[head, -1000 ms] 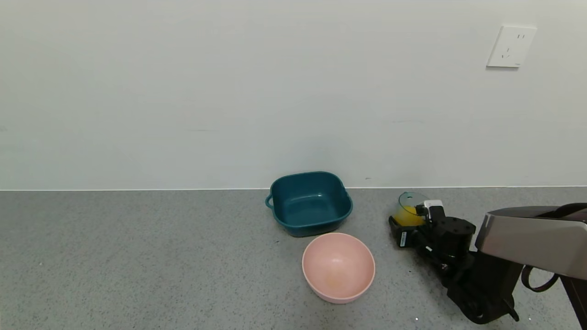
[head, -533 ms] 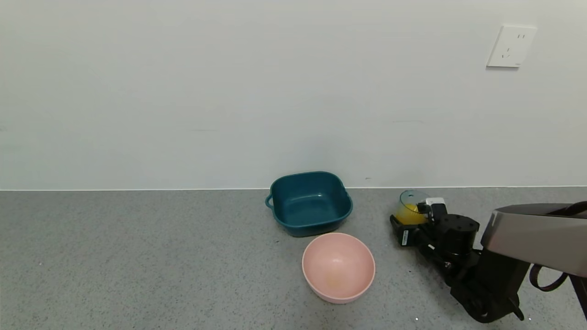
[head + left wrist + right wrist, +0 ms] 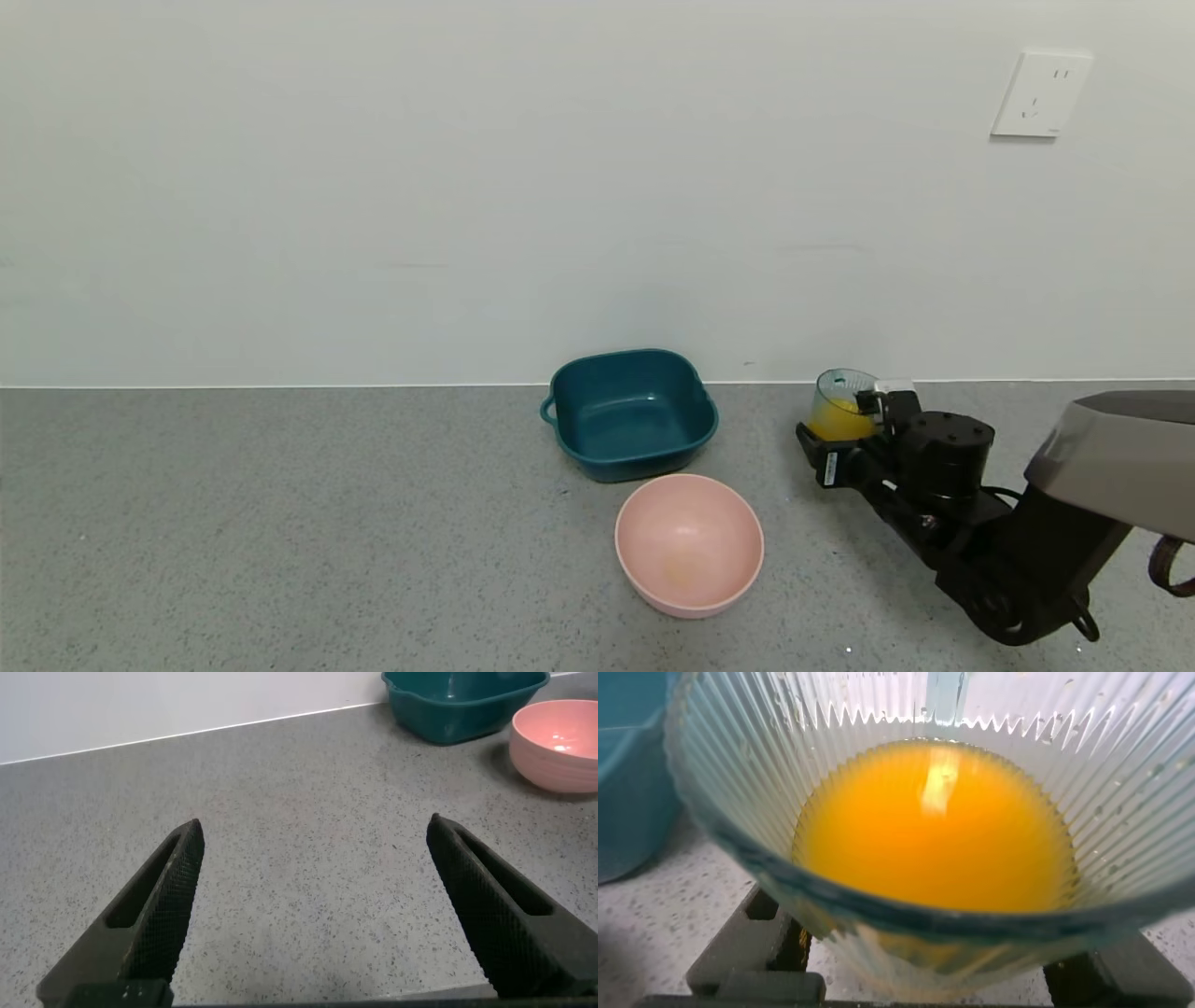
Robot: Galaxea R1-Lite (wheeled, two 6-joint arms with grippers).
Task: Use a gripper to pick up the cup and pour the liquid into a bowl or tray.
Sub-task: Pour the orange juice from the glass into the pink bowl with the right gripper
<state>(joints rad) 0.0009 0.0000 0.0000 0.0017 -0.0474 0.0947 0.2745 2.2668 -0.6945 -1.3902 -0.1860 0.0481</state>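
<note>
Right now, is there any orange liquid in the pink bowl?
No, the pink bowl is empty in the head view, and the orange liquid sits in the cup held by the right gripper.

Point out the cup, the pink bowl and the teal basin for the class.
cup [image 3: 837, 399]: head view, on its ribbed side wall.
pink bowl [image 3: 738, 579]: head view, on its outer side.
teal basin [image 3: 644, 459]: head view, on its front outer wall.

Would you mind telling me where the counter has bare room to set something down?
The counter is bare from its left edge to the teal basin and pink bowl. It is crowded on the right, where the right claw holds the cup.
</note>
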